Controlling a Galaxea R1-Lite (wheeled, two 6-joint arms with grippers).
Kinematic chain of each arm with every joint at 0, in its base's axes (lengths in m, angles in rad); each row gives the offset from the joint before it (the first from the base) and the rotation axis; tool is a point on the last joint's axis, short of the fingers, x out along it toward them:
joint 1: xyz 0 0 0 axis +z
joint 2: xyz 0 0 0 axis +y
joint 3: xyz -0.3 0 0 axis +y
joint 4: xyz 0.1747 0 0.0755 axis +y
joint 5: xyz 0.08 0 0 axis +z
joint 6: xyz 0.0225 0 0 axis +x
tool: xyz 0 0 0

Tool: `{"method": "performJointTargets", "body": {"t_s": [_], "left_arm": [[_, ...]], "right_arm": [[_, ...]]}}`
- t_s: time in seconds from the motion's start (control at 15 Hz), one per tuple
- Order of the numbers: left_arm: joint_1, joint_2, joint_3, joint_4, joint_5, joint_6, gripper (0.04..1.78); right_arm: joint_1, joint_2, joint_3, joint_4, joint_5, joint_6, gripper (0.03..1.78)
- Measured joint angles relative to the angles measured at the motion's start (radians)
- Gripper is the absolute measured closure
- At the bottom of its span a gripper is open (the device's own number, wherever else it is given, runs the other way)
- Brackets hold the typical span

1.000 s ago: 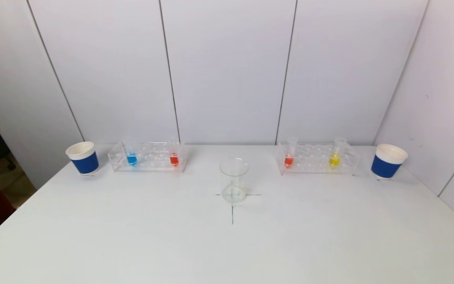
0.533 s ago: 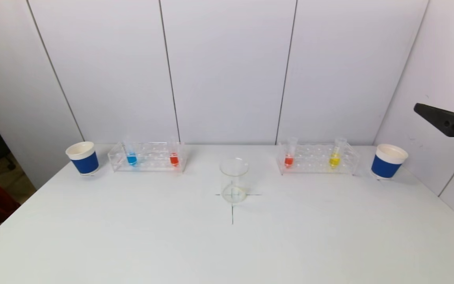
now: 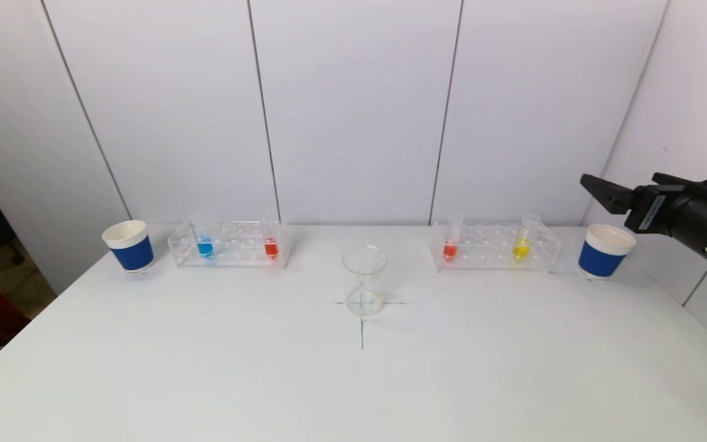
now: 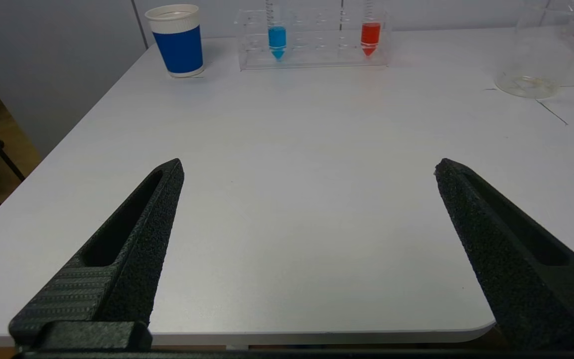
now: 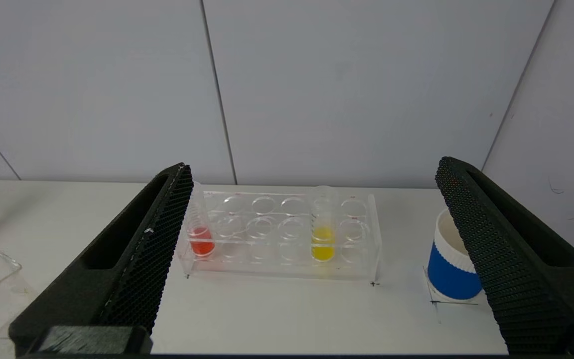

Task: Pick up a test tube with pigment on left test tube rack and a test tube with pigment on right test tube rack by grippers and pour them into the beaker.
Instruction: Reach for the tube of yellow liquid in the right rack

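A clear beaker (image 3: 364, 280) stands mid-counter (image 3: 353, 380) between two racks (image 3: 229, 244) (image 3: 494, 246) of coloured test tubes. The right hand (image 5: 312, 174) hovers near the right rack, fingers apart; the left hand (image 4: 307, 167), also spread, sits over the counter's near edge.

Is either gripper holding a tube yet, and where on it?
No. Left gripper and right gripper are both open and empty; all four tubes sit in their racks.

Bare table (image 3: 206, 368) fronts both racks; cups (image 3: 604, 251) flank them.
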Motion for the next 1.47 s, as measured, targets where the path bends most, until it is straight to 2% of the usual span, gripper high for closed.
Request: {"method": "performJointTargets", "body": {"t_s": [0.4,0.6,1.0,1.47], "left_arm": [[0.000,0.000,0.000,0.000,0.000,0.000,0.06],[0.000,0.000,0.000,0.000,0.000,0.000,0.06],[0.000,0.000,0.000,0.000,0.000,0.000,0.06],[0.000,0.000,0.000,0.000,0.000,0.000,0.06]], "right_arm": [[-0.008,0.247,0.024,-0.319,-0.005,0.000,0.04],[-0.009,0.358,0.025,-0.436,-0.012,0.000,0.04],[-0.011,0.507,0.011,-0.536,-0.027,-0.001,0.04],[-0.011,0.584,-0.027,-0.544,-0.026,0.000,0.04]]}}
